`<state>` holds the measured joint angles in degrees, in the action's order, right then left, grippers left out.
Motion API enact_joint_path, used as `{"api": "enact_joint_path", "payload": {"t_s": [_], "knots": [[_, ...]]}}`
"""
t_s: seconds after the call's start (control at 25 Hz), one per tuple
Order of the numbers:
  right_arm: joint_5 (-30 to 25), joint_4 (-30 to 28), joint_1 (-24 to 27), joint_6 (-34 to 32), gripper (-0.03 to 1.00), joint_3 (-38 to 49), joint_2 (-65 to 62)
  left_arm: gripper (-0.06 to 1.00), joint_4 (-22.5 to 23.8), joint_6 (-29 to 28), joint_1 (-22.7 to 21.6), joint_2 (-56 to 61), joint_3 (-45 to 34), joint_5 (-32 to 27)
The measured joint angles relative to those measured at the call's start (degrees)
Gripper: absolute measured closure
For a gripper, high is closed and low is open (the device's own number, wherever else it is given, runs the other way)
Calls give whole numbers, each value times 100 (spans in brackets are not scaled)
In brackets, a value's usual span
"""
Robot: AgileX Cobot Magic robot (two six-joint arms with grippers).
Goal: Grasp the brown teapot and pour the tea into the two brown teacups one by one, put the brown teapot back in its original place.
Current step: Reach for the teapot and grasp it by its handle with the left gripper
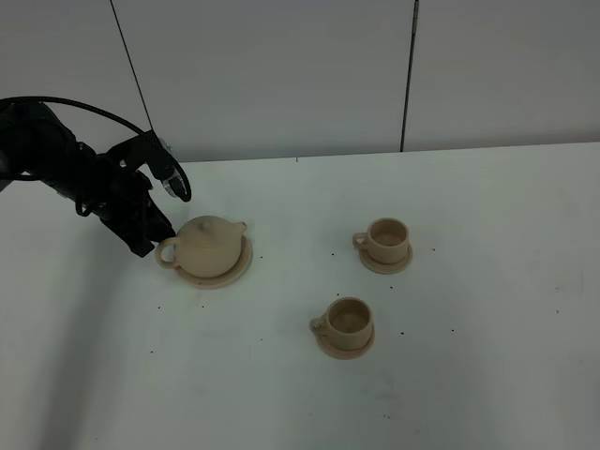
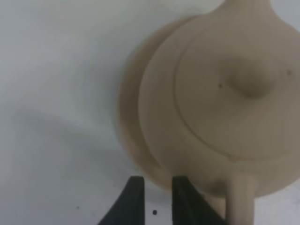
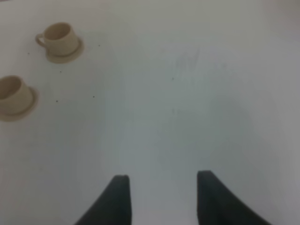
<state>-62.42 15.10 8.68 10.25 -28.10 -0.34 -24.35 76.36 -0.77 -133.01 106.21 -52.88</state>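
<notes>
The brown teapot (image 1: 211,244) (image 2: 220,93) sits lid on, upright, on its wide saucer, the original place (image 1: 234,273) (image 2: 129,108), at the left of the table. Its loop handle (image 1: 167,254) (image 2: 241,199) points toward my left gripper (image 1: 157,244) (image 2: 157,180). That gripper stands just beside the handle, its jaws a narrow gap apart with only bare table between them. The two brown teacups stand on small saucers, one farther back (image 1: 387,241) (image 3: 58,40), one nearer (image 1: 347,322) (image 3: 11,93). My right gripper (image 3: 161,185) is open over bare table, away from the cups.
The white table (image 1: 469,375) runs to a grey panelled wall (image 1: 281,75) at the back. The left arm's black body and cable (image 1: 66,164) reach in from the far left. Small dark specks dot the tabletop.
</notes>
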Motion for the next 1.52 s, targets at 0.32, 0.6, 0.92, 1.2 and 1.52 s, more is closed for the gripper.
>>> {"api": "enact_joint_path", "payload": {"t_s": [0.32, 0.6, 0.92, 1.2, 1.52], "knots": [[0, 0, 0, 0, 64, 0, 0, 73, 240, -121, 5, 0, 0, -103], [0, 0, 0, 0, 64, 0, 0, 73, 245, -173, 5, 115, 0, -91], [0, 0, 0, 0, 64, 0, 0, 72, 245, -340, -33, 228, 0, -160], [0, 0, 0, 0, 64, 0, 0, 71, 205, -448, -33, 594, 0, -457], [0, 0, 0, 0, 64, 0, 0, 71, -170, -457, 26, 838, 7, -674]]}}
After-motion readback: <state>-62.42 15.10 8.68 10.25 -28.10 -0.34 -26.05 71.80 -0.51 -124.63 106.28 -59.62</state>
